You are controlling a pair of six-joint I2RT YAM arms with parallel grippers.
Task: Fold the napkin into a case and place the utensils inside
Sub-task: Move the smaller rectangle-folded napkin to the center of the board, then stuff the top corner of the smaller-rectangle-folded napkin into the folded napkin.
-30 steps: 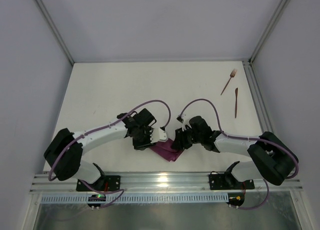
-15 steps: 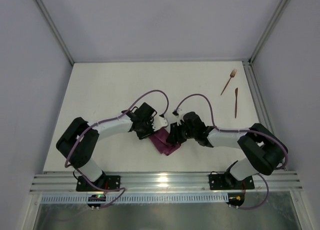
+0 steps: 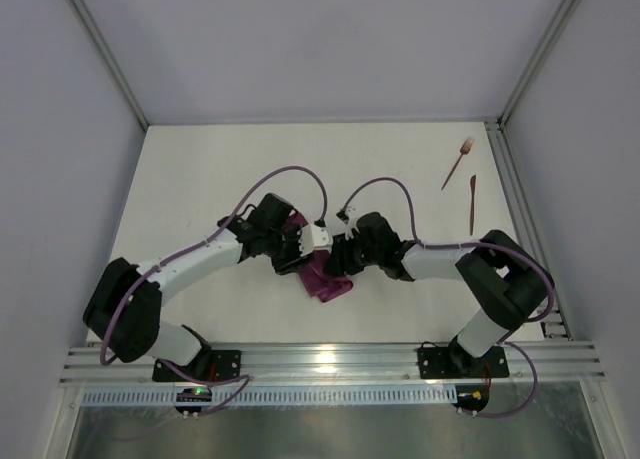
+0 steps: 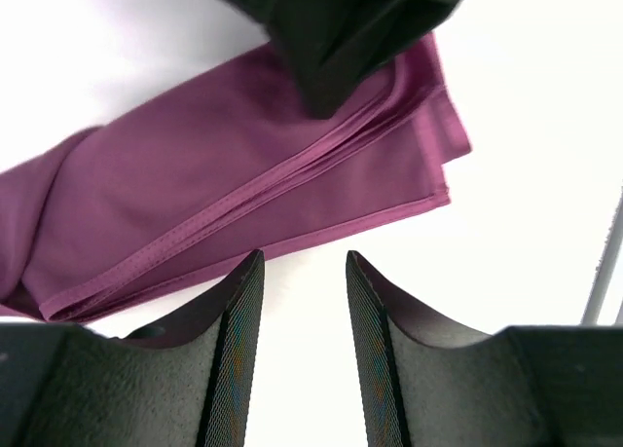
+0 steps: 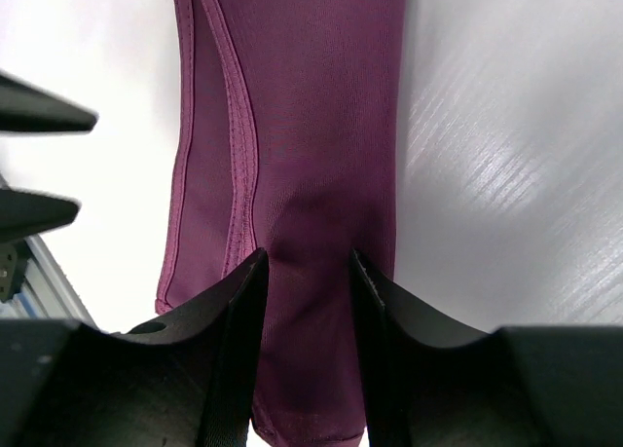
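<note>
Both arms have reached farther from the near rail than a second ago, and the napkin (image 3: 328, 282) has slid away with them. It lies as a folded strip on the table (image 3: 190, 189), between the two wrists. The left arm sweeps in low, elbow out left. The left gripper (image 4: 300, 264) stands parted over bare table at the strip's edge, gripping nothing. The right arm doubles back inward. The right gripper (image 5: 307, 262) straddles the cloth with jaws apart; whether it pinches is unclear. Fork (image 3: 459, 161) and knife (image 3: 472, 205) lie far right, well apart from the napkin.
</note>
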